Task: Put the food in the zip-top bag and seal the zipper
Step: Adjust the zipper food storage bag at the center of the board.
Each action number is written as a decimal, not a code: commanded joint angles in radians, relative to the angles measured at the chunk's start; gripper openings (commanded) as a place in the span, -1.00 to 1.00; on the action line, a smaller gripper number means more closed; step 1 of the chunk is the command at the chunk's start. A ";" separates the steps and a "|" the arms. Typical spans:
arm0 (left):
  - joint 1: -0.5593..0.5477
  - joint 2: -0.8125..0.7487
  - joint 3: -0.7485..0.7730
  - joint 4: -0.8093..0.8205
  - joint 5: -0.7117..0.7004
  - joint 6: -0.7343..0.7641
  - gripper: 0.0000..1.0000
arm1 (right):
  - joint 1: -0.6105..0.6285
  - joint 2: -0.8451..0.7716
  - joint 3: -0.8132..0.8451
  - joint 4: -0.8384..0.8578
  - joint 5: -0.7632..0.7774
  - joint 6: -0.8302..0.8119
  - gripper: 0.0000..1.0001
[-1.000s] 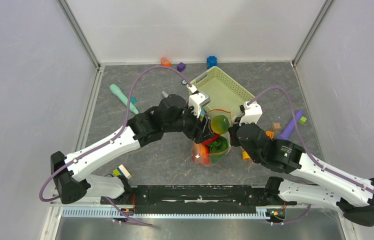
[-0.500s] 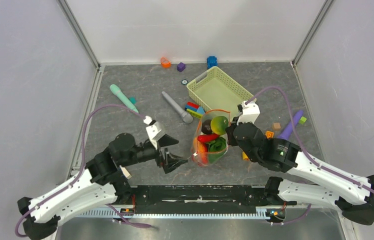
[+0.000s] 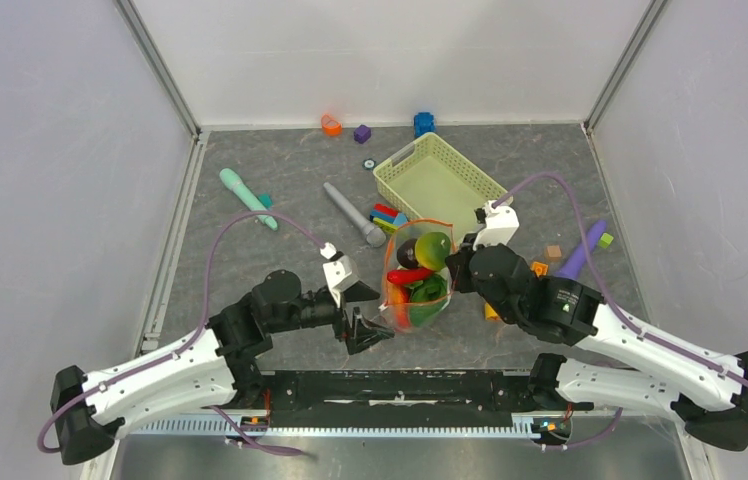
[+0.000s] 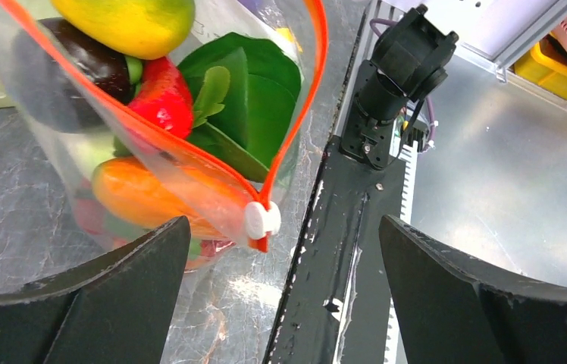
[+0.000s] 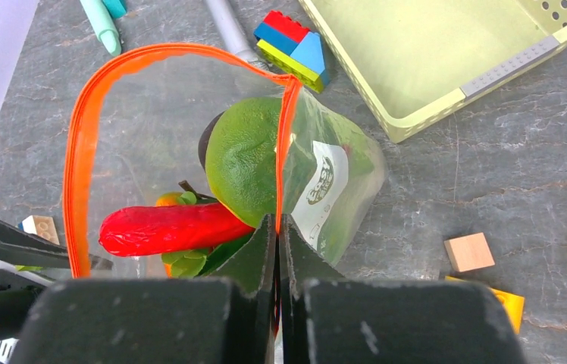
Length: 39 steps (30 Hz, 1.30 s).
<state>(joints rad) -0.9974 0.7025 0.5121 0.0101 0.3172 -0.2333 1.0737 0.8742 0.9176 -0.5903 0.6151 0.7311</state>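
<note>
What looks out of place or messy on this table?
The zip-top bag is stuffed with food, yet its orange zipper gapes in a wide loop, unsealed, with the white slider at one end. Building blocks and stick-shaped tools lie scattered outside the basket.

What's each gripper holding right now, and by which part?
Right gripper: shut on the zip-top bag, pinching its orange-red zipper edge. Left gripper: open, holding nothing, near the white slider.

site: robot lab cell | evidence: white panel walls (image 3: pixel 380 50), aluminium frame posts (image 3: pixel 157 68)
</note>
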 commanded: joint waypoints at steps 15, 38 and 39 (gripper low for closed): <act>-0.208 0.047 0.016 0.116 -0.396 0.199 -0.80 | 0.007 -0.078 -0.014 0.020 0.008 -0.022 -0.91; -0.209 -0.091 0.127 -0.177 -0.314 0.275 -0.96 | 0.006 0.182 0.259 -0.013 -0.740 -1.518 0.96; -0.208 -0.097 0.130 -0.191 -0.314 0.279 -0.96 | 0.007 0.207 0.284 -0.035 -0.752 -1.572 0.96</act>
<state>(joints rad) -1.2015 0.6453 0.5934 -0.1539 -0.0086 -0.0051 1.0737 0.9794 1.1145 -0.5137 0.0589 -0.4973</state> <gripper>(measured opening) 0.113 0.978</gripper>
